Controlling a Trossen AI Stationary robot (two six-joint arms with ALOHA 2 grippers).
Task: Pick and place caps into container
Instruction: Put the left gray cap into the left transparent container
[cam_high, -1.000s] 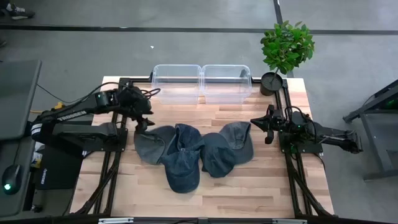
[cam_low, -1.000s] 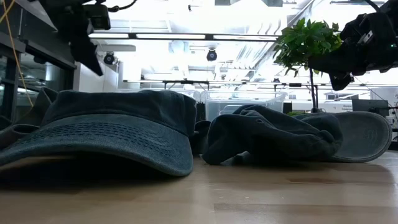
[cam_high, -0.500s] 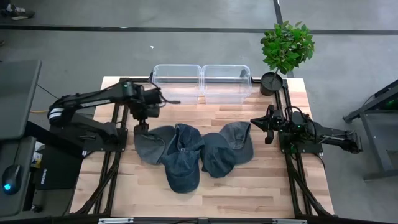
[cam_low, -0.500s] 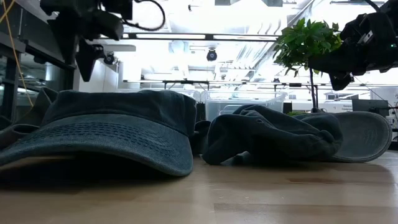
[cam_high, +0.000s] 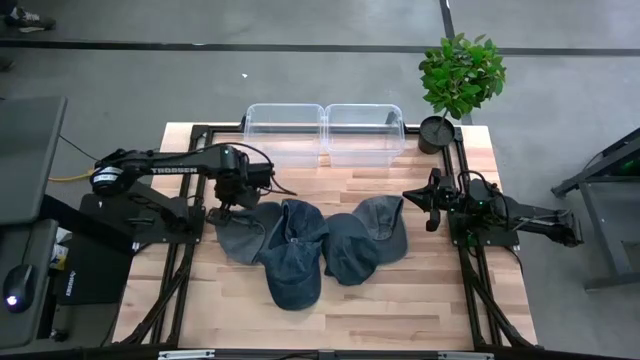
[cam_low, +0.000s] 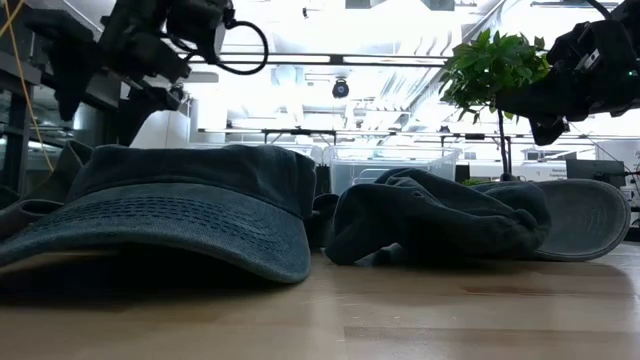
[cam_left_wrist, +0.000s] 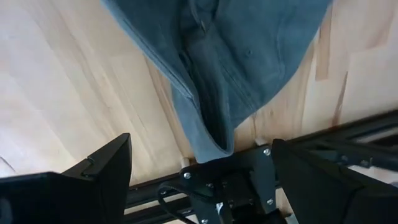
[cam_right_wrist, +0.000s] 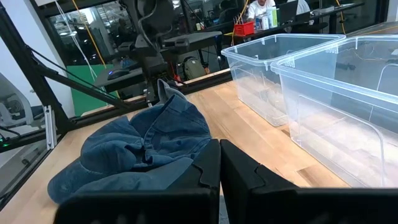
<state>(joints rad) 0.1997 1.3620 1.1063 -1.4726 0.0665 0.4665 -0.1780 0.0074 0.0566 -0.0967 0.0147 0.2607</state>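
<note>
the left gripper (cam_high: 226, 207), wide open and empty, hangs above the leftmost cap (cam_high: 240, 232): reaching step. next, lower and close on its cloth. the right gripper (cam_high: 432, 200), closed, waits.

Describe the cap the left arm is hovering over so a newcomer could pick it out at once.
Start at the two clear bins along the table's far edge, then drop to the row of four denim caps in the middle of the wooden table. The one meant is the leftmost cap, faded grey-blue, directly below the left end effector. Unlike its darker blue neighbour, it lies nearest the table's left rail.
</note>
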